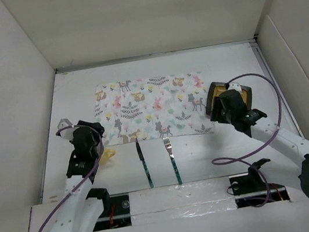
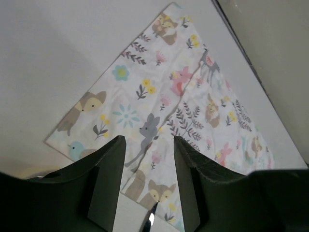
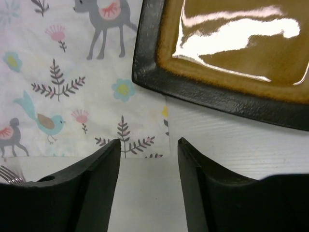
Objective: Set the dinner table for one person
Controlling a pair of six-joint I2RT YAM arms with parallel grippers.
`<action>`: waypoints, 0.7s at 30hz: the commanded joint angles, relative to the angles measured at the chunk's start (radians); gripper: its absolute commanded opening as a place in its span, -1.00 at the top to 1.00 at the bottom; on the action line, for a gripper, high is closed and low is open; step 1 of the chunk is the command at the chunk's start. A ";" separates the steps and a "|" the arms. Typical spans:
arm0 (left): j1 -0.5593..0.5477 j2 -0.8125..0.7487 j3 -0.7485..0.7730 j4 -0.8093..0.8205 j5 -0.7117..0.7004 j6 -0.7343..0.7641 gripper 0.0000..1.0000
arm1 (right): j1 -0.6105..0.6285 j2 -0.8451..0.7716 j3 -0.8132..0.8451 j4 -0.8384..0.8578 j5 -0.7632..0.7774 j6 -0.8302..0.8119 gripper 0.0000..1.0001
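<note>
Counter (image 1: 80, 92) fills top view, white, walled by panels, carrying everything. Plate (image 3: 231, 48) lies just ahead of right end effector (image 3: 148, 164), upper right of wrist frame, its near rim running across the fingers' line, one corner over placemat (image 1: 153, 107) edge; right arm clearly nearer. Fingers apart, empty. Left end effector (image 2: 147, 164) also apart, empty, near placemat's lower-left corner. Count: one placemat, one plate, one knife (image 1: 144, 165), one fork (image 1: 172, 160), both lengthwise below placemat, centre bottom
</note>
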 commanded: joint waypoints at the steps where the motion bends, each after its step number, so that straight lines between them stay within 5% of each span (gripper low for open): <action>1: 0.002 -0.060 0.121 -0.019 0.048 0.042 0.17 | -0.057 -0.021 0.098 0.013 -0.002 -0.035 -0.15; 7: -0.044 -0.062 0.332 -0.019 0.269 0.113 0.18 | -0.272 -0.027 0.095 0.071 -0.033 0.001 -0.30; 11: -0.044 -0.094 0.472 -0.074 0.549 0.211 0.17 | -0.605 -0.034 0.029 0.155 -0.172 -0.001 -0.34; 16: -0.044 -0.183 0.481 -0.125 0.685 0.285 0.10 | -0.766 0.011 -0.023 0.237 -0.254 -0.006 -0.46; 21: -0.044 -0.289 0.432 -0.172 0.706 0.338 0.05 | -0.855 0.258 0.031 0.237 -0.452 -0.070 -0.45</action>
